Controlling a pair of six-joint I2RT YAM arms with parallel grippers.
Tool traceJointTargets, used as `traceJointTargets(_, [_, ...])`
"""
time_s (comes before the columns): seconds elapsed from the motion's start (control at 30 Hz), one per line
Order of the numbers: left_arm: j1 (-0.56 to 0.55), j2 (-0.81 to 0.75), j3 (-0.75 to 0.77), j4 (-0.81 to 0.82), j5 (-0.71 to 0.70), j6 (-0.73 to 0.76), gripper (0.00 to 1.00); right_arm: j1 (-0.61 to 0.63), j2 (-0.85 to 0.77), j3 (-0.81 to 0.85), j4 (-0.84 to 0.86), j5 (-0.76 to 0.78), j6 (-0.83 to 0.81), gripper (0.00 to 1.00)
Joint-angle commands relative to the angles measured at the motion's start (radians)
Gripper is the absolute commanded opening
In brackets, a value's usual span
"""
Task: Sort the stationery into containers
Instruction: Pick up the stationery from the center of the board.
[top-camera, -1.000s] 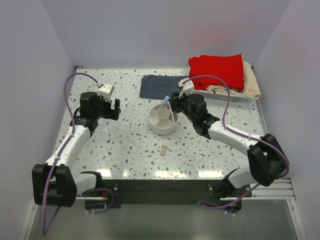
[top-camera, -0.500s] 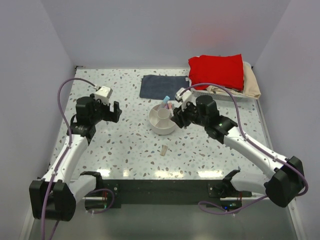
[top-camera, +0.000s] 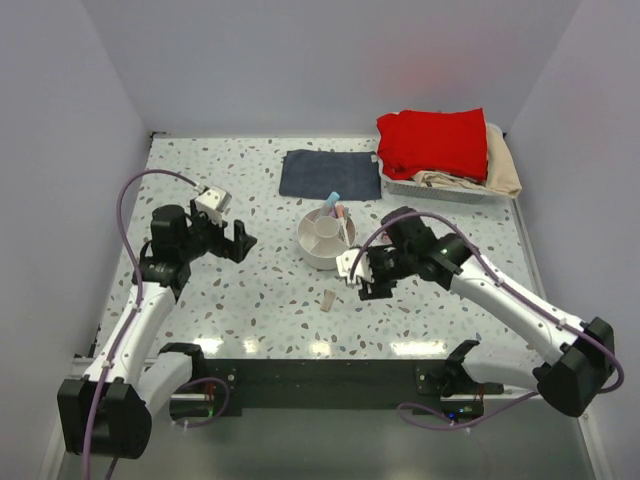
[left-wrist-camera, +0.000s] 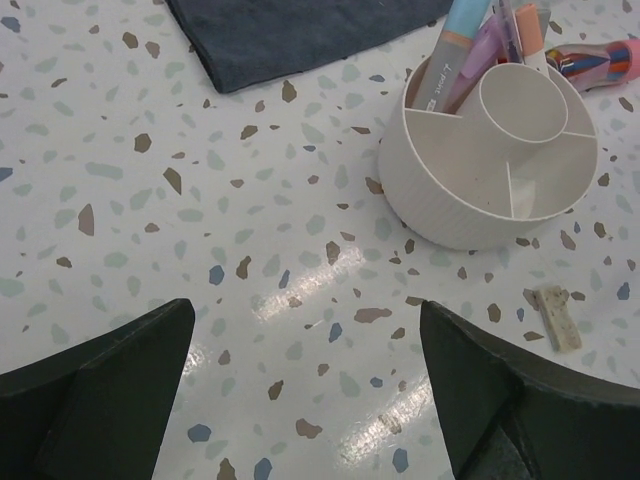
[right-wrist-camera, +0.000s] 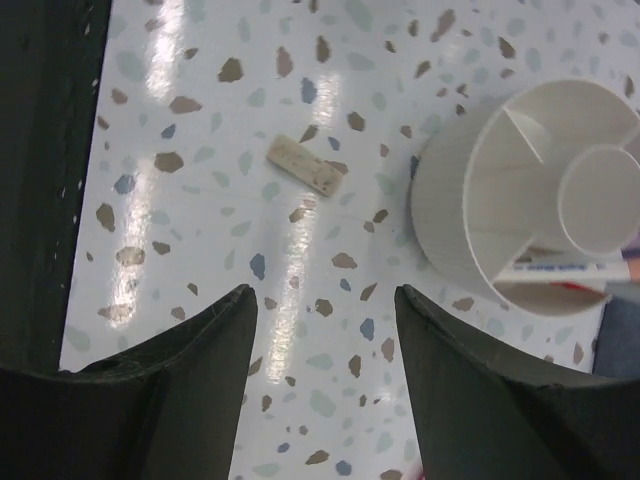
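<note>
The round off-white divided bowl (top-camera: 325, 243) stands mid-table, with pink, blue-capped and red-capped pens (top-camera: 333, 204) leaning in its far compartments. In the left wrist view the bowl (left-wrist-camera: 440, 200) holds those pens (left-wrist-camera: 450, 60), and a pink-tipped bundle (left-wrist-camera: 600, 60) lies on the table just beyond it. A small beige eraser (top-camera: 329, 298) lies flat in front of the bowl. My right gripper (top-camera: 363, 282) hovers open and empty just right of the eraser (right-wrist-camera: 306, 165), the bowl (right-wrist-camera: 470, 220) beside it. My left gripper (top-camera: 236, 240) stands open and empty left of the bowl.
A folded dark-blue cloth (top-camera: 330, 173) lies behind the bowl. A white basket (top-camera: 440, 185) with red and beige cloths sits at the back right. White walls close off the left, back and right sides of the speckled table (top-camera: 250, 290).
My right arm swung from the bowl's far right side down to the near side beside the eraser, its jaws widening. The left gripper shifted slightly right and opened wider.
</note>
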Motion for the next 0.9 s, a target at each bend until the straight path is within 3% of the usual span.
traceJointTargets(0.0, [0.01,0.008,0.007,-0.017,0.036,0.043,1.0,0.099,0.135,0.033,-0.115,-0.041,-0.403,0.62])
traceJointTargets(0.13, [0.03,0.028,0.004,-0.023,0.028,0.05,1.0,0.163,0.267,0.051,-0.078,-0.047,-0.587,0.62])
traceJointTargets(0.33, [0.038,0.037,0.006,-0.034,0.008,0.059,1.0,0.194,0.51,0.198,-0.146,-0.029,-0.698,0.58])
traceJointTargets(0.87, [0.056,0.058,0.001,-0.011,0.016,0.019,1.0,0.219,0.73,0.321,-0.203,0.106,-0.741,0.49])
